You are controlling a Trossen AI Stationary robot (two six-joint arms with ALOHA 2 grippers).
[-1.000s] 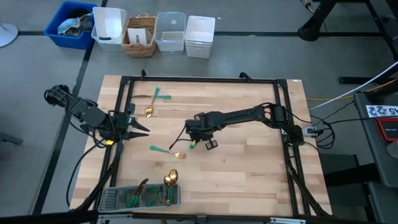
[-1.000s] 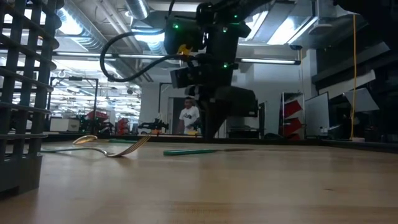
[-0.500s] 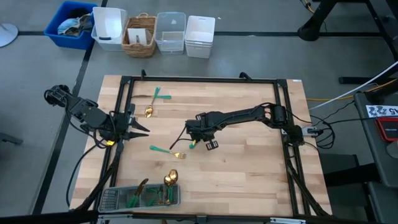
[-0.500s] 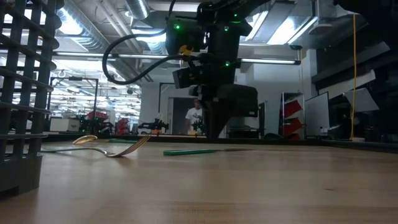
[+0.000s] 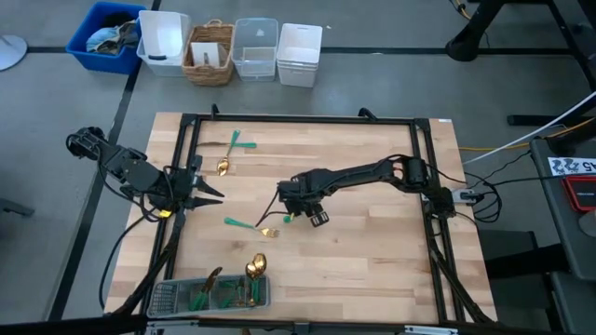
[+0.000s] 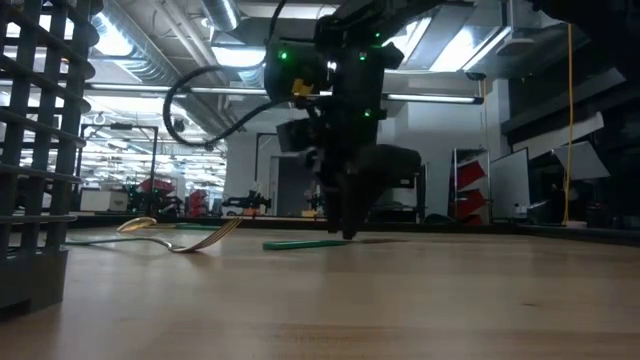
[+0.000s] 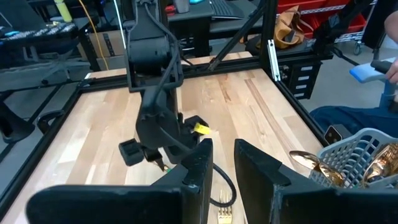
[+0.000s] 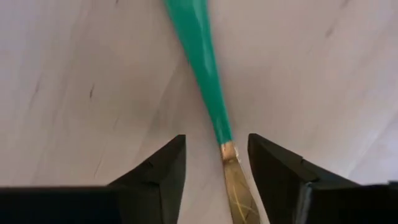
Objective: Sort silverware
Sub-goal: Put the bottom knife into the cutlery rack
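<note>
I can't make out any readable text from here. In the high view, at the right edge of the frame, a small white tag [image 5: 571, 167] carries dark marks, but I can't read them as letters or digits. The bins [image 5: 233, 46] along the top of that frame show no label I can read. In the low view the room behind the table has red shapes [image 6: 472, 180] at right of centre, without wording I can read.
</note>
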